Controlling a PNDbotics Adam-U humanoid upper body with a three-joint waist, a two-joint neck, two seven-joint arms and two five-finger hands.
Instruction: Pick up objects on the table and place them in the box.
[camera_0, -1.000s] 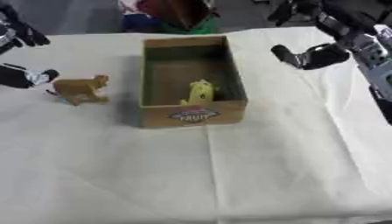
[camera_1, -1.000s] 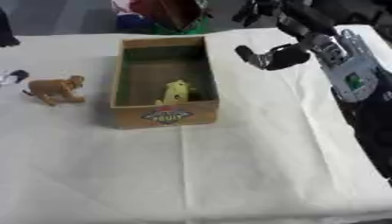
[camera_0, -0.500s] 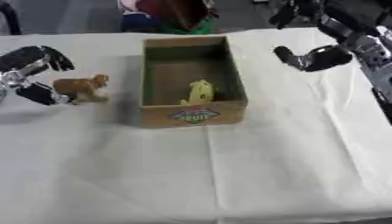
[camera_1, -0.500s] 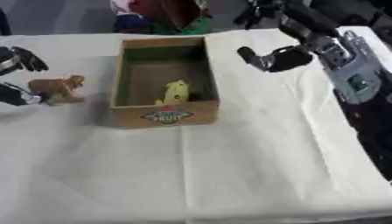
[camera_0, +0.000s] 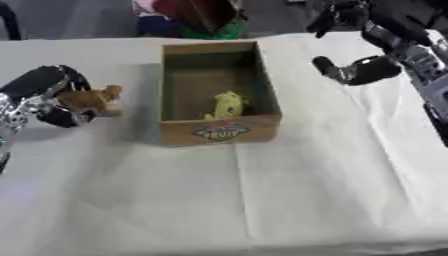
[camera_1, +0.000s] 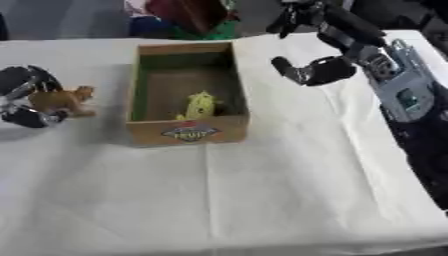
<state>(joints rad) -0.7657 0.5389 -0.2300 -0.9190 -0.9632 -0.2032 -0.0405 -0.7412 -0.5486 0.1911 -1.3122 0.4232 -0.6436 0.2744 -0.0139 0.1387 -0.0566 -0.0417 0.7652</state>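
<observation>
- At nine o'clock on the table, the left hand (camera_0: 48, 97) curls its black fingers round a small brown toy animal (camera_0: 90, 99), fingers arched over the top of it and the thumb below; the toy sits inside that curl, low over the cloth or on it, I cannot tell which.
- Only the toy's head end sticks out of the grasp, toward three o'clock, facing the box; its exact kind is too blurred to name.
- Just beside the toy, toward three o'clock, stands the open cardboard box (camera_0: 265, 85), its long side running from twelve to six o'clock, with a printed diamond-shaped label (camera_0: 220, 132) on the near wall.
- Inside the box, at its six o'clock end and toward the right wall, lies a yellow-green toy (camera_1: 199, 104).
- Up at one to two o'clock, the right hand (camera_1: 317, 71) hangs above the table, apart from the box's right wall; its fingers are bent inward, the thumb stands off from them, and nothing is in it.
- Under everything lies a white tablecloth (camera_0: 262, 200) with creases, bare across the near half.
- Beyond the box, at twelve o'clock past the table's far edge, a red, green and blue heap (camera_0: 194, 17) shows.
</observation>
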